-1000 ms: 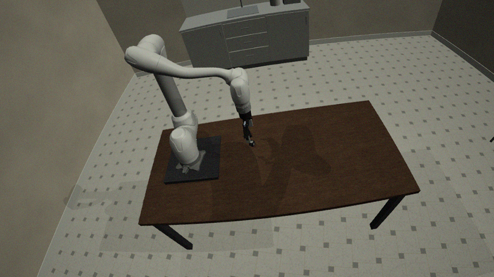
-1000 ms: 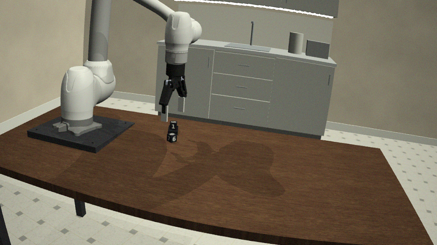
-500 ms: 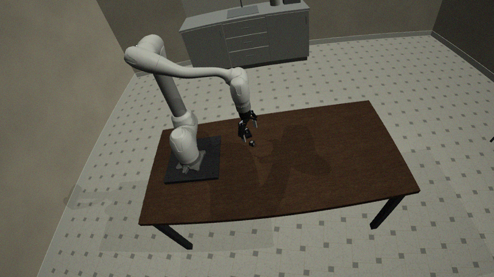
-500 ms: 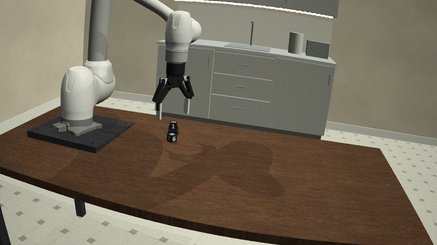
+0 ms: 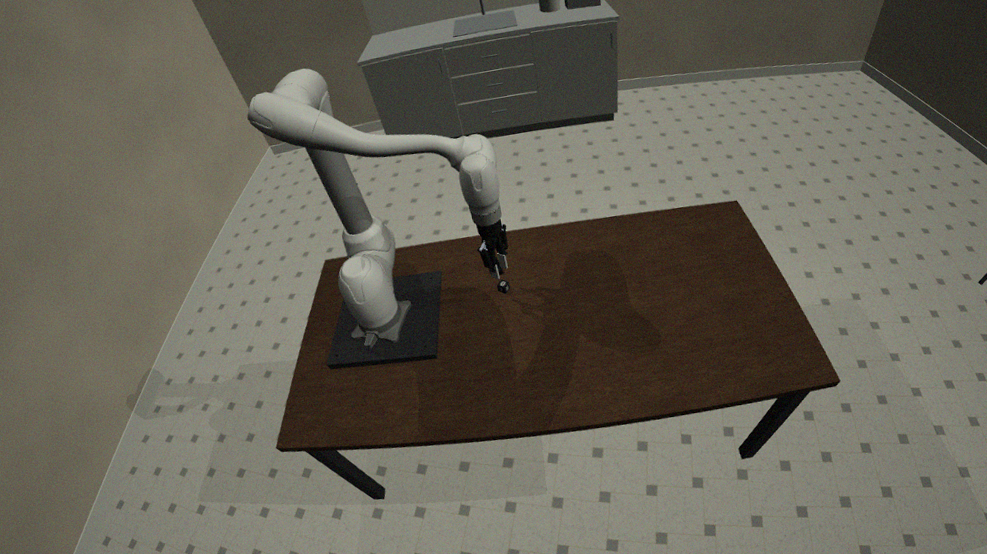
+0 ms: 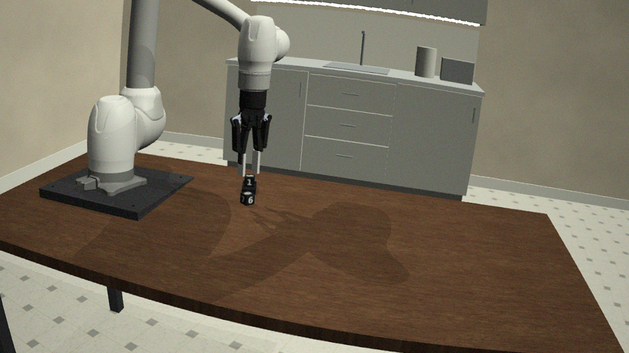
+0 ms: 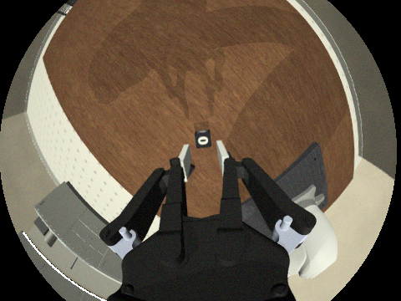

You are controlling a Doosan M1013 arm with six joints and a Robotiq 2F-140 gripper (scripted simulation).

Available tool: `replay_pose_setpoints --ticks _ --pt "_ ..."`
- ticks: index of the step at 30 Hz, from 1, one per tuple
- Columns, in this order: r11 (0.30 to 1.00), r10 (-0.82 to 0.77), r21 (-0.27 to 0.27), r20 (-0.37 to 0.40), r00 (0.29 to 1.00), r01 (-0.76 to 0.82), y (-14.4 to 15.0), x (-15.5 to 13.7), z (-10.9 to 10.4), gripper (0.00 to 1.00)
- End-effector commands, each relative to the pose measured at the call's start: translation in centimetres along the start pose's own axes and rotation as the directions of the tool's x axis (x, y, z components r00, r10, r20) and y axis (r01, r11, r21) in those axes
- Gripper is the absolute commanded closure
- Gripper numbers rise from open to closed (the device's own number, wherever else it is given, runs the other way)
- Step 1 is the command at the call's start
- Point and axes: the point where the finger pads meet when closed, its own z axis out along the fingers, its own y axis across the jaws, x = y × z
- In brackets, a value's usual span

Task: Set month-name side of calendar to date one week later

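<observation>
A black cube (image 5: 503,285) (image 6: 247,198) (image 7: 203,139) lies on the table; it has a white 0 on top and a 6 on a side facing the exterior camera. Behind it in that view, a second black cube (image 6: 248,181) shows a 1, at the dark calendar tray (image 6: 248,189). The tray is mostly hidden; in the wrist view only a dark corner shows behind the left finger. The month's name cannot be read. My gripper (image 5: 502,272) (image 6: 249,172) (image 7: 203,150) is partly open and empty, its fingertips above the cubes. In the wrist view the 0 lies just beyond the fingertips.
The brown table (image 5: 668,316) (image 6: 397,315) (image 7: 259,25) carries the arm's dark base plate (image 5: 431,313) (image 6: 167,184) (image 7: 301,176), to the left of the cubes in the top and exterior views. The arm's shadow falls across the table. A kitchen counter (image 6: 301,63) stands behind.
</observation>
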Motion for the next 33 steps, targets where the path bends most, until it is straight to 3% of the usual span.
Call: replay_pose_setpoints --ticks 1,33 --pt "1.0 0.0 0.0 0.0 1.0 0.0 0.0 0.0 0.0 0.64" --pt "1.0 0.0 0.0 0.0 1.0 0.0 -0.01 -0.01 0.4 0.64"
